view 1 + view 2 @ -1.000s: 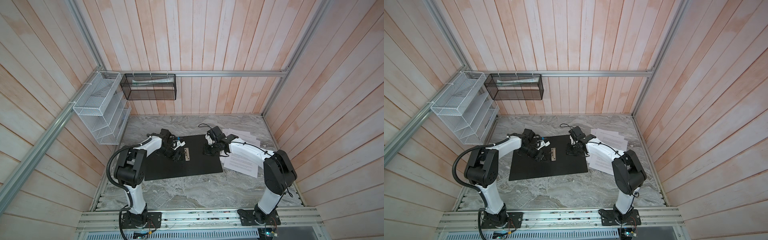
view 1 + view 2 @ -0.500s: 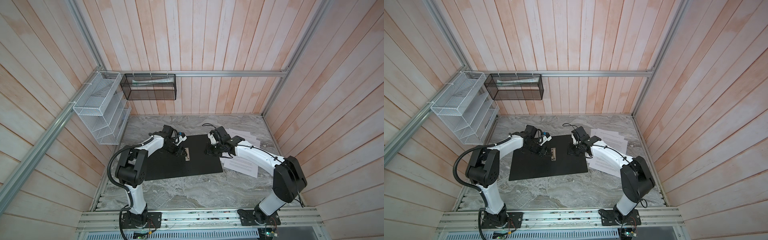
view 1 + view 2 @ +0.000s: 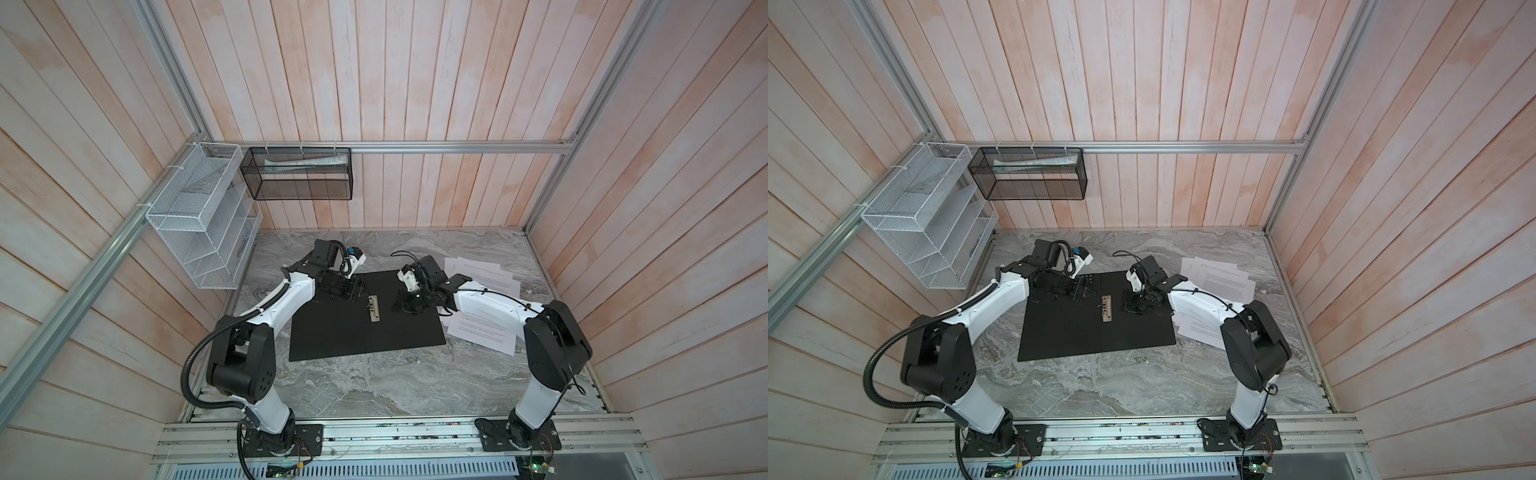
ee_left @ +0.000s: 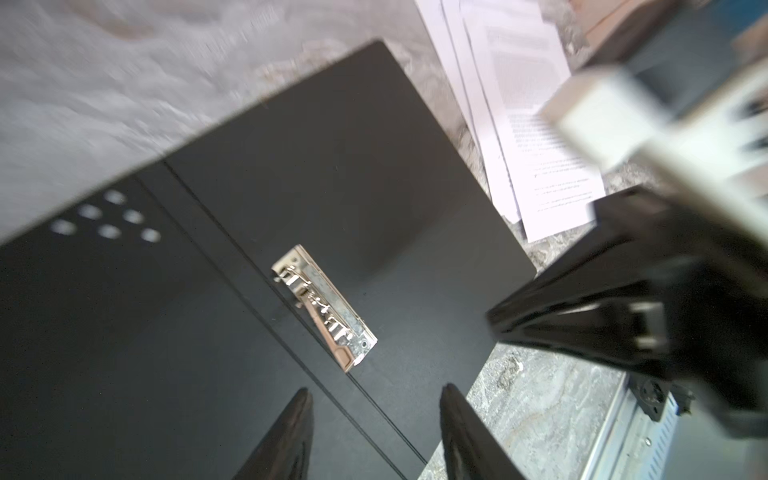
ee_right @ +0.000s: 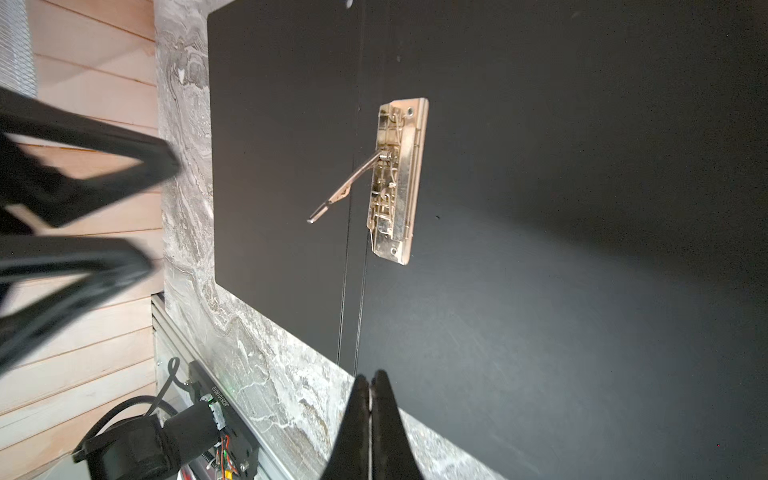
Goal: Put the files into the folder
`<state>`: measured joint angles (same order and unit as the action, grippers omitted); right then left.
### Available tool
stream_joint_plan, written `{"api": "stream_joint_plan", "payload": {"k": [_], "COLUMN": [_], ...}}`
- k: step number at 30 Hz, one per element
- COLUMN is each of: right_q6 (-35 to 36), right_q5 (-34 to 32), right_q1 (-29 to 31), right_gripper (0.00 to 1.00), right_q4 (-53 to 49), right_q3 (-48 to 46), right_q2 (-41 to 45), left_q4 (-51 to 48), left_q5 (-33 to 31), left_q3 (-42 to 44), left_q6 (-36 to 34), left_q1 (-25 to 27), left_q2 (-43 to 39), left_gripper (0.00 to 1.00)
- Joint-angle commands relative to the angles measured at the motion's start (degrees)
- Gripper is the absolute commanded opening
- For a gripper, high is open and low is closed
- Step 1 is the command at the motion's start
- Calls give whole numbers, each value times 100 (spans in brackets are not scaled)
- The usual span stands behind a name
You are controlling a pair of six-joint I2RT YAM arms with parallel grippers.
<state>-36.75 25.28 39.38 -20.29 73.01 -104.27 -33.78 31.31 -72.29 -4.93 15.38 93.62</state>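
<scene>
The folder [image 3: 365, 332] [image 3: 1092, 336] lies open on the marble table with its black inside up. Its metal spine clip [image 3: 373, 308] [image 5: 397, 178] has the lever [image 5: 340, 189] raised. The files [image 3: 484, 274] [image 3: 1221, 278] [image 4: 528, 124], white printed sheets, lie spread on the table just right of the folder, partly under my right arm. My left gripper [image 3: 353, 289] [image 4: 376, 390] hovers open over the folder's left half, holding nothing. My right gripper [image 3: 405, 305] [image 5: 369, 378] is shut and empty, over the folder's right half near the clip.
A white wire mesh rack [image 3: 203, 216] hangs on the left wall. A black mesh basket [image 3: 299, 174] with papers in it hangs on the back wall. An aluminium rail [image 3: 374, 432] runs along the table's front edge.
My left gripper has drawn back slightly toward the folder's far edge. The right gripper's jaws have closed the last bit, and the right elbow swung outward and came back.
</scene>
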Motion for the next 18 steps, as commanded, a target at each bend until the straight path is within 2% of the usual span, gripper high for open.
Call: {"api": "stream_joint_plan", "payload": {"k": [1,5,8,12,18], "right_q6": [236,192,151,116,120], "right_q5": [370,492,569,683,838], "right_q1": [154,202,215,224,224], "right_gripper": [1,1,1,2,2], "right_q4": [115,339,439,575,640], "right_q3": [360,587,758,962,1270], "right_q2": [-480,-865,-1116,-1385,-1735], "left_q4": [137,-59,-135,59,78], "left_q5": [-279,30,586,876,1268], "left_q3": [212,378,585,997,1104], "left_q6": [372,260,135,31,-22], "left_q1": [-448,-886,-1125,-1160,-1159], "left_q2": [-107,114,374,592,1079], "left_gripper": [50,44,38,28,24]}}
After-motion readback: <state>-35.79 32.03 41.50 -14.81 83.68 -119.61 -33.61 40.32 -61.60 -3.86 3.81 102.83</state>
